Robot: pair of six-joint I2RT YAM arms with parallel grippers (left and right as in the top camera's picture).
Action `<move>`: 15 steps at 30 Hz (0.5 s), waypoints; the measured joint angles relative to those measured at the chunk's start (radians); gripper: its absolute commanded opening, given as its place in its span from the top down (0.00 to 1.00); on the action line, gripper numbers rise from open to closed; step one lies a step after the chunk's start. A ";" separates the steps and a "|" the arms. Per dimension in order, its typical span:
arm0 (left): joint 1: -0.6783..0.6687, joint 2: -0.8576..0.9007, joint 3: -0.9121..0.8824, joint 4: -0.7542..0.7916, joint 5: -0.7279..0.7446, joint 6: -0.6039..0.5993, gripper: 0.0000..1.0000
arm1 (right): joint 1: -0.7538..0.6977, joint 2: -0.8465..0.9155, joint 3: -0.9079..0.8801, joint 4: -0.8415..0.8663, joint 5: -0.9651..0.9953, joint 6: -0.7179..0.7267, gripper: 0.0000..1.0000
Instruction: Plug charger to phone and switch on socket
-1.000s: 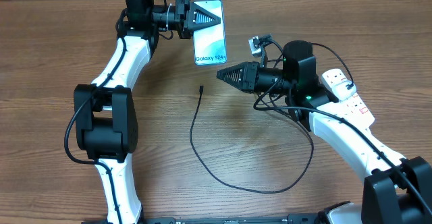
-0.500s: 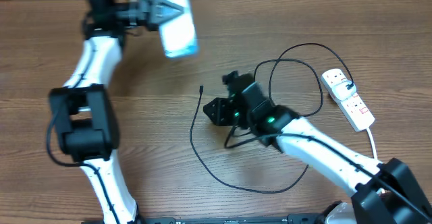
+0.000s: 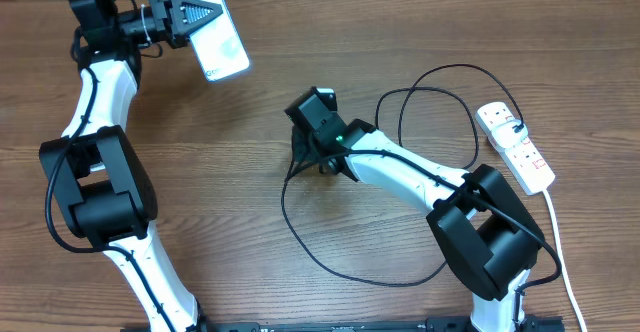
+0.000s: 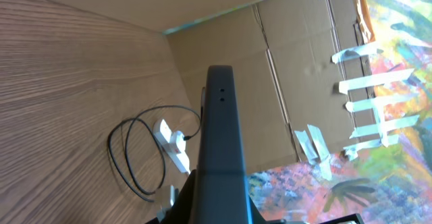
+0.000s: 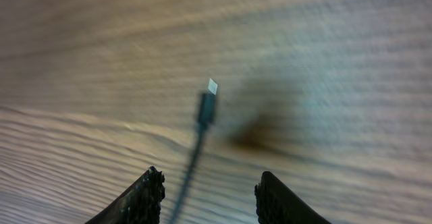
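Observation:
My left gripper [image 3: 193,18] is shut on the phone [image 3: 222,44] and holds it in the air at the far left of the table, screen facing up. In the left wrist view the phone [image 4: 219,129] shows edge-on between the fingers [image 4: 217,214]. The charger cable [image 3: 300,237] lies in loose loops on the wood. Its connector tip [image 5: 208,104] lies flat just ahead of my right gripper [image 5: 210,187], which is open and empty, one finger on each side of the cable. In the overhead view the right gripper [image 3: 304,158] hovers over the tip and hides it. The socket [image 3: 516,147] lies at the right.
The socket's white cord [image 3: 560,252] runs down the right edge of the table. The socket [image 4: 173,143] and a black cable loop [image 4: 135,158] show in the left wrist view, with a cardboard wall [image 4: 270,69] behind the table.
My left arm has swung left with the phone, from above the table's middle to the far left. My right arm has moved left and now sits over the connector tip.

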 measured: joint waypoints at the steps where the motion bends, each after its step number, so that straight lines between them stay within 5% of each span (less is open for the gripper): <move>1: -0.003 0.000 0.000 0.000 0.000 0.005 0.96 | 0.008 0.001 0.006 0.002 0.007 0.001 0.56; 15: -0.005 0.000 0.000 0.000 0.000 0.018 0.96 | 0.121 0.097 0.009 -0.020 0.119 0.031 0.63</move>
